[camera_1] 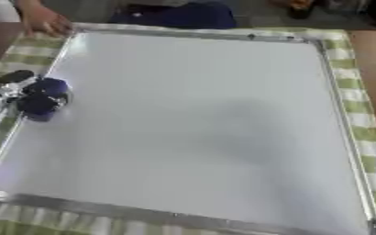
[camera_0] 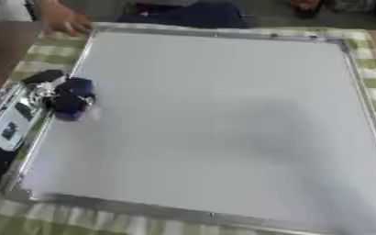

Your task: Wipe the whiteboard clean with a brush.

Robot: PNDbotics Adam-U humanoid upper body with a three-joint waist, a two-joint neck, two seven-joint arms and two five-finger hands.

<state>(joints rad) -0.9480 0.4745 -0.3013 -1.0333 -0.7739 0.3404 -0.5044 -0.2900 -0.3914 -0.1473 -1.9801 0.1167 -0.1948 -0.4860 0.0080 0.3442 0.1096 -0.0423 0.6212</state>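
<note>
Home-like dining table: green checked tablecloth (camera_0: 55,50) under whiteboard (camera_0: 215,119).

The whiteboard (camera_0: 223,119) has a smooth, pale face with a soft sheen, edged by a silvery metal frame (camera_0: 215,34). Under the whiteboard lies a woven-looking checked cloth (camera_0: 59,50) in green and cream, matt. At the whiteboard's left edge, the left hand (camera_0: 43,89) shows shiny silver metal and black parts, against a dark blue brush (camera_0: 72,98) that looks soft and matt.
</note>
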